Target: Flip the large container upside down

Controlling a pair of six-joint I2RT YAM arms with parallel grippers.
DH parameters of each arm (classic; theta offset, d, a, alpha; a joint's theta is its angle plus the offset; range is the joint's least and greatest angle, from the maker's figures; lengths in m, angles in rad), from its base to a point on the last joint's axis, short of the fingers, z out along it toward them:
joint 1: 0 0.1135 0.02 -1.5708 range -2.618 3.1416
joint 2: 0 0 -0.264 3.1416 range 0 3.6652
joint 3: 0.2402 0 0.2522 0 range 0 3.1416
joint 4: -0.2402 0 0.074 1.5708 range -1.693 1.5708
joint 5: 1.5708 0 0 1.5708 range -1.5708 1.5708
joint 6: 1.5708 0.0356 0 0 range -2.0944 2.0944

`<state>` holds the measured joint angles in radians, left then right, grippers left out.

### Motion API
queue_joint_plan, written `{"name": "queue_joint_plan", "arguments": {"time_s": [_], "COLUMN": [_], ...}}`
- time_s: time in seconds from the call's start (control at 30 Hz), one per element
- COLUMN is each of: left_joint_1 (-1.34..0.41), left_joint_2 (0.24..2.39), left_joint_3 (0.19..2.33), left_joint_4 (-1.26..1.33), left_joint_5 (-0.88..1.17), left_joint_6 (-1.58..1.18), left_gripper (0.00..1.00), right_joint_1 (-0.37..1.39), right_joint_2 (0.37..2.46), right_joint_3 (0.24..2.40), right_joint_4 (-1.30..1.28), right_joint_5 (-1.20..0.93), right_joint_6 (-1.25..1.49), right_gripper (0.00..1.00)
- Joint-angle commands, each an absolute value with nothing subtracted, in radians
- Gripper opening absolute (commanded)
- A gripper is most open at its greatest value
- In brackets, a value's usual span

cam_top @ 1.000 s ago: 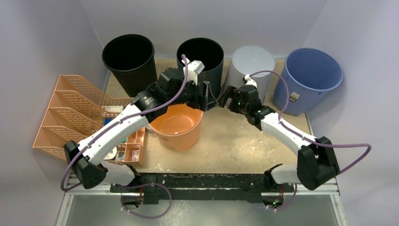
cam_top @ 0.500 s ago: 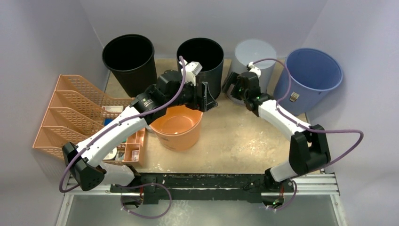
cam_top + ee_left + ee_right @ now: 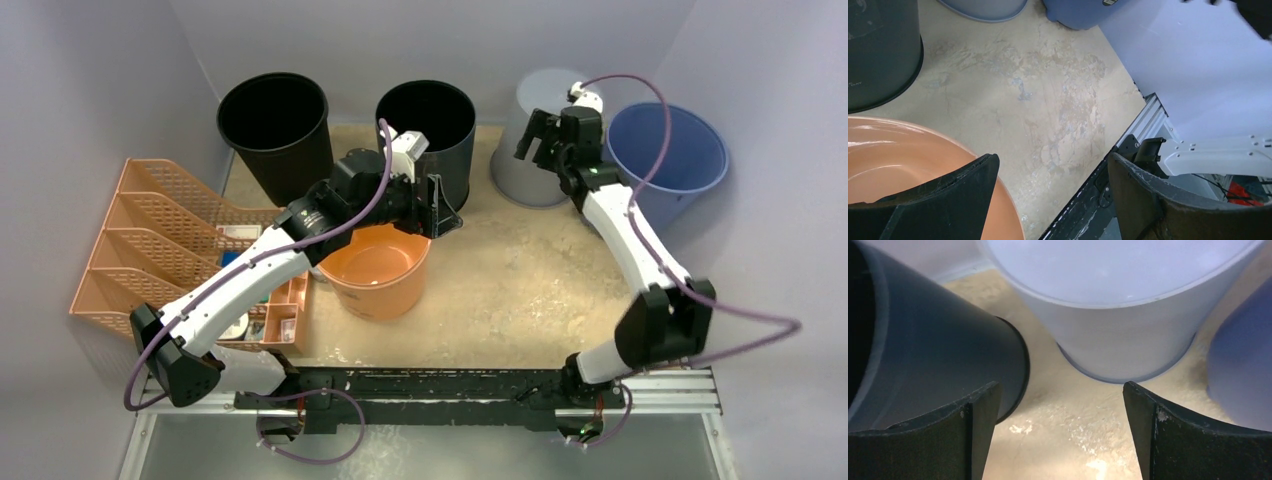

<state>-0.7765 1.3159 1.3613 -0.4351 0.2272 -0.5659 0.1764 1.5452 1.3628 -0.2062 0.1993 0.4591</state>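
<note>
Several bins stand at the back: two black ones, a pale grey one and a blue one. An orange tub sits upright mid-table. My right gripper is open and empty, held above the grey bin's near side; in the right wrist view the grey bin lies ahead between the jaws, untouched. My left gripper is open and empty over the orange tub's right rim; the left wrist view shows the tub under the left finger.
An orange file rack and a small orange tray with items fill the left side. The middle black bin and the blue bin flank the grey bin closely. Walls close the back and sides.
My right arm has swung from the table's middle up and back to the grey bin, which looks shifted slightly toward the back. My left arm has hardly moved.
</note>
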Motion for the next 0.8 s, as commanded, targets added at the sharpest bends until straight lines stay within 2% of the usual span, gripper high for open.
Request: {"name": "queue_joint_plan", "arguments": {"time_s": [0.0, 0.2, 0.4, 0.63, 0.7, 0.77], "left_joint_1": [-0.777, -0.777, -0.777, -0.776, -0.776, -0.776], "left_joint_2": [1.303, 1.326, 1.319, 1.352, 1.354, 1.352], "left_joint_3": [1.388, 1.403, 1.433, 1.418, 1.41, 1.413], "left_joint_4": [-0.397, -0.366, -0.414, -0.432, -0.428, -0.439], "left_joint_5": [0.256, 0.263, 0.203, 0.182, 0.186, 0.177], "left_joint_6": [-0.591, -0.581, -0.531, -0.532, -0.533, -0.522], "left_gripper": [0.8, 0.8, 0.8, 0.8, 0.8, 0.8], "right_joint_1": [0.183, 0.168, 0.035, -0.066, -0.08, -0.081], "right_joint_2": [1.3, 1.117, 1.267, 1.43, 1.446, 1.452], "right_joint_3": [1.352, 1.304, 1.514, 1.59, 1.575, 1.559], "right_joint_4": [-0.238, -0.25, -0.447, -0.553, -0.553, -0.543], "right_joint_5": [0.162, 0.326, 0.333, 0.286, 0.281, 0.284], "right_joint_6": [0.288, 0.154, 0.144, 0.162, 0.156, 0.15], "right_gripper": [0.95, 1.0, 1.0, 1.0, 0.96, 0.86]}}
